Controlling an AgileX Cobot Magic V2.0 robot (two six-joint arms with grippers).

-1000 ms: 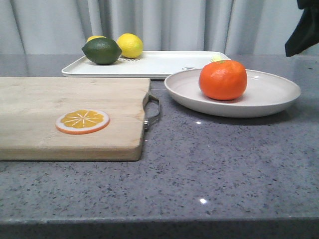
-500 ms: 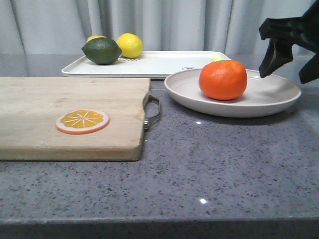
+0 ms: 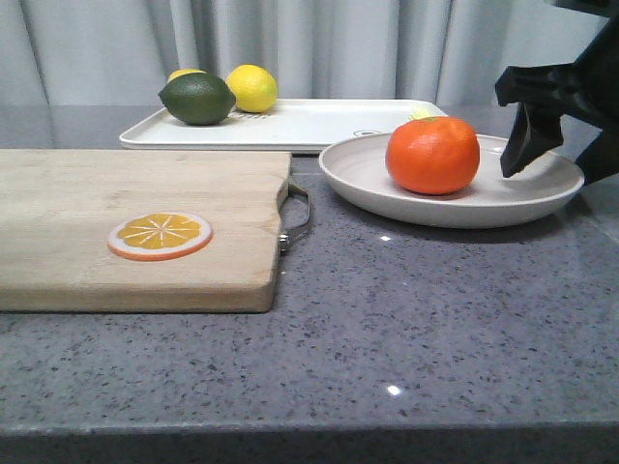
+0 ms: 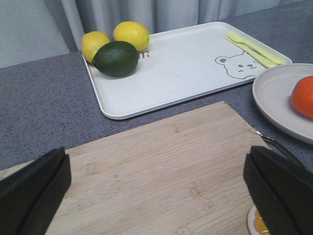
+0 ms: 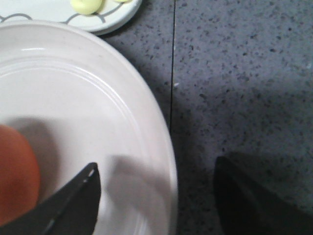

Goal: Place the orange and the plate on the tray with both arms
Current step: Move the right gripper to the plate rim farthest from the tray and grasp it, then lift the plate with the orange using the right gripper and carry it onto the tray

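Observation:
The orange [image 3: 432, 155] sits on the beige plate [image 3: 527, 188] at the right of the table; both also show in the left wrist view, the orange [image 4: 304, 96] on the plate [image 4: 274, 100], and in the right wrist view, the orange [image 5: 14, 181] and the plate [image 5: 88, 107]. The white tray [image 3: 319, 124] lies behind, also seen in the left wrist view [image 4: 186, 68]. My right gripper [image 3: 564, 145] is open, its jaws astride the plate's right rim, one finger [image 5: 73, 205] over the plate, the other over the table. My left gripper [image 4: 156, 196] is open above the cutting board.
A wooden cutting board [image 3: 135, 222] with an orange slice disc [image 3: 160, 235] lies at the left. On the tray stand a green lime [image 3: 197, 99] and two yellow lemons [image 3: 251, 87]; yellow cutlery [image 4: 254, 49] lies near its bear print. Curtains hang behind.
My right gripper has come in from the upper right and dropped down to the plate's right rim, jaws open. The orange, plate and tray have not moved.

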